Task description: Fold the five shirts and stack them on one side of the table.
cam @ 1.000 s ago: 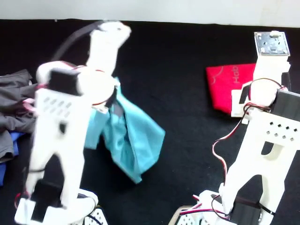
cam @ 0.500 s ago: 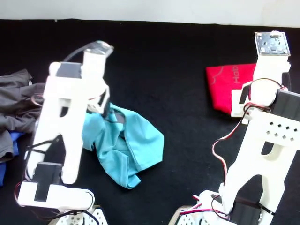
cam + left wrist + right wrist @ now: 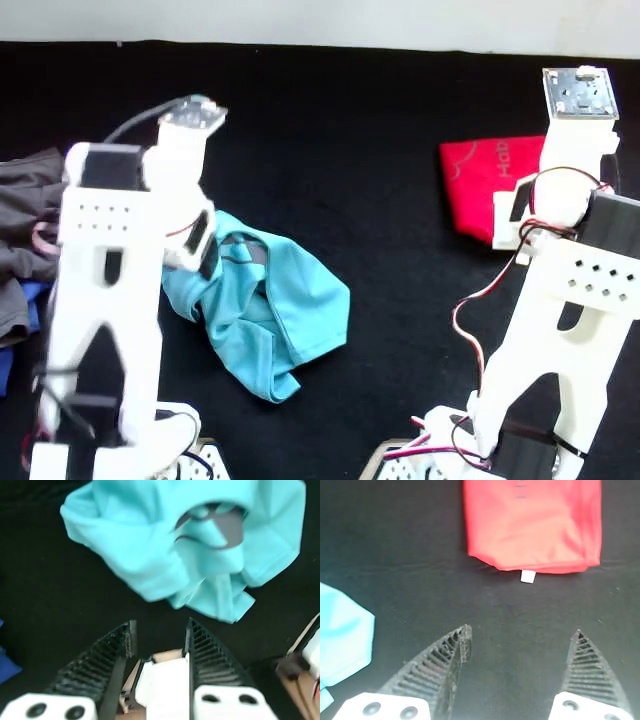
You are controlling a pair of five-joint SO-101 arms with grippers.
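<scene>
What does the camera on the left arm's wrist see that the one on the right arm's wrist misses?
Left wrist view, not the right: the left gripper, open, the crumpled bulk of the teal shirt with its neck opening, and a scrap of blue cloth at the edge. Right wrist view, not the left: the right gripper, open, and the folded red shirt with a small white tag. Shared: the black table and the teal shirt, of which the right wrist view catches just a corner.

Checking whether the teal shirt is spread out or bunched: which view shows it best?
The left wrist view: the teal shirt lies crumpled, nearly all in frame, just beyond the open left gripper. In the high view the left arm covers one side of the shirt. The right wrist view catches just a corner.
</scene>
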